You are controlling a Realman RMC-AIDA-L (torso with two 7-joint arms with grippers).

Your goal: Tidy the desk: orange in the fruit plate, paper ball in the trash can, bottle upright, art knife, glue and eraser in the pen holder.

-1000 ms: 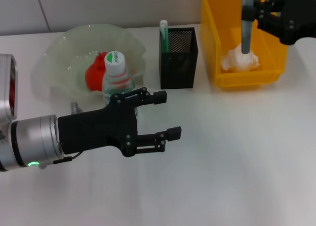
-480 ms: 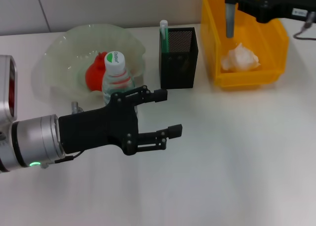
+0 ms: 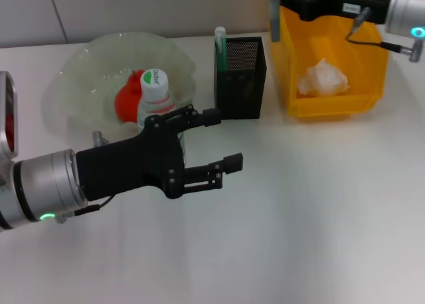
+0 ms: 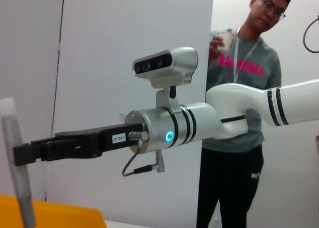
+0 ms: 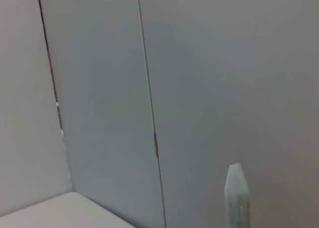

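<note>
Grey metal, slim and stiff: the knife (image 4: 17,173) hangs upright in the right gripper (image 4: 22,153), whose black jaws are clamped on its upper part, high above the left side of the yellow bin (image 3: 372,91). In the head view only its lower tip shows at the bin's left wall, between the bin and the mesh holder (image 3: 240,78). I judge the rod light and rigid but smooth, so it could twist or slip in a narrow pinch. A hold near the top, as here, leaves the long lower end free to drop into the holder.

The holder already has the green glue (image 3: 220,48) standing in its left corner. The paper ball (image 3: 323,78) lies in the bin. The orange (image 3: 127,98) sits in the green plate (image 3: 80,72), and the bottle (image 3: 158,105) stands upright at the plate's near rim.

The left gripper (image 3: 219,141) hovers just in front of the bottle with its fingers spread and nothing between them. No eraser is visible
</note>
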